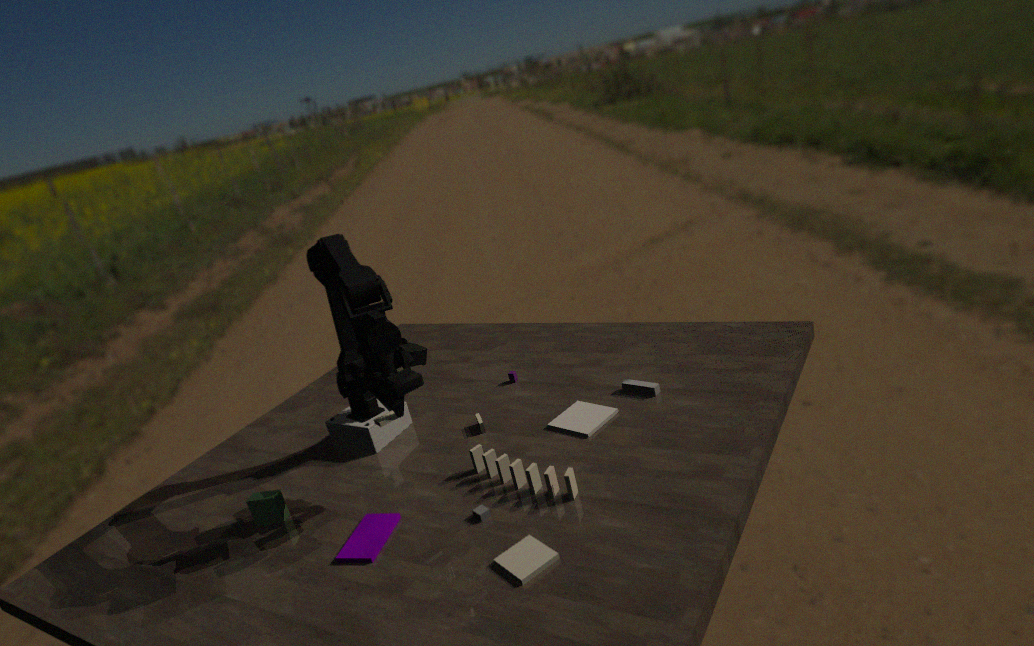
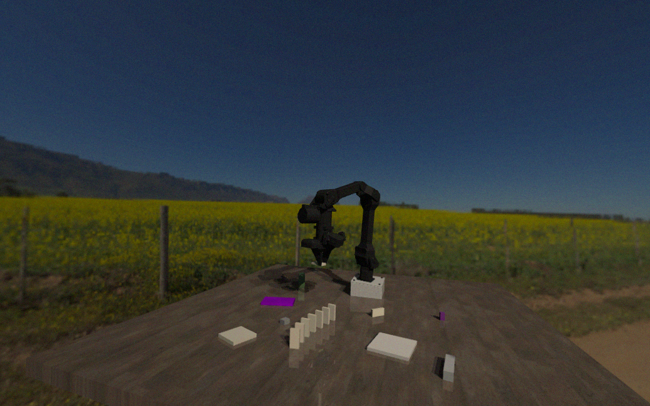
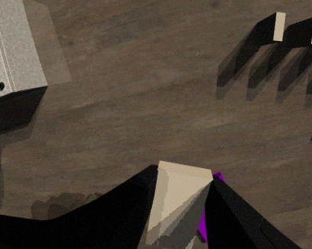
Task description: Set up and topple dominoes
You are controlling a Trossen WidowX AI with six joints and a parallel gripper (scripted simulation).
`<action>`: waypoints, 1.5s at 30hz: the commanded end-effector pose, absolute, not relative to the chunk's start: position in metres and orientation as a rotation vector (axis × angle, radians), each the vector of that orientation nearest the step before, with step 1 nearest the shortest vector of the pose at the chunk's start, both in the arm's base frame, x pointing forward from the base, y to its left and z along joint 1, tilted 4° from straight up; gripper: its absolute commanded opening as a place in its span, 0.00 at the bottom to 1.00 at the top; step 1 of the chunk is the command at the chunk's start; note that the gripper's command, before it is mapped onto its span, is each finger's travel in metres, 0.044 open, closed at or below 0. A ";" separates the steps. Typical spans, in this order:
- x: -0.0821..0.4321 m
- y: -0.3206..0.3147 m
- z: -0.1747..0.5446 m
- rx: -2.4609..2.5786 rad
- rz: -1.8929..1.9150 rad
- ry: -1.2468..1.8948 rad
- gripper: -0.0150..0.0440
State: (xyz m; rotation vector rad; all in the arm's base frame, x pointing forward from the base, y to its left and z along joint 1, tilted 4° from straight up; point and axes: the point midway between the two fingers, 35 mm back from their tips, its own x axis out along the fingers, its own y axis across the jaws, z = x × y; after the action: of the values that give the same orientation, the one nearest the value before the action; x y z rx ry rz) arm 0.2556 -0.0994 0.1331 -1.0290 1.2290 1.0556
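My gripper (image 1: 398,410) (image 2: 322,262) (image 3: 182,178) is shut on a cream domino (image 2: 323,264) (image 3: 181,193) and holds it above the table, beside the robot's base and away from the row. In the top view I cannot make out the held domino. Several cream dominoes stand upright in a slanting, evenly spaced row; one end domino (image 1: 571,483) (image 2: 294,338) is farthest from the base, and the other end domino (image 1: 476,458) (image 2: 332,312) is nearest it. Another cream domino (image 1: 480,423) (image 2: 378,312) rests on its long edge, apart from the row on the base side.
A purple slab (image 1: 368,538) (image 2: 278,301), a green block (image 1: 267,509) (image 2: 302,280), and a small grey block (image 1: 480,512) (image 2: 284,320) lie around. Also there are a cream slab (image 1: 526,558) (image 2: 237,335), a white slab (image 1: 583,418) (image 2: 391,345), a grey bar (image 1: 640,388) (image 2: 448,367) and a small purple block (image 1: 512,376) (image 2: 442,315).
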 end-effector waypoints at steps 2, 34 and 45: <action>0.251 -0.106 0.136 -0.732 0.784 1.361 0.44; 0.223 -0.142 0.132 0.966 -0.847 1.368 0.44; 0.223 -0.142 0.132 0.966 -0.847 1.368 0.44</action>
State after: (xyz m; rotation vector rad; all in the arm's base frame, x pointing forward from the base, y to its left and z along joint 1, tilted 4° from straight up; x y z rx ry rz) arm 0.2247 -0.1423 0.1326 0.9106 1.3832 -0.7973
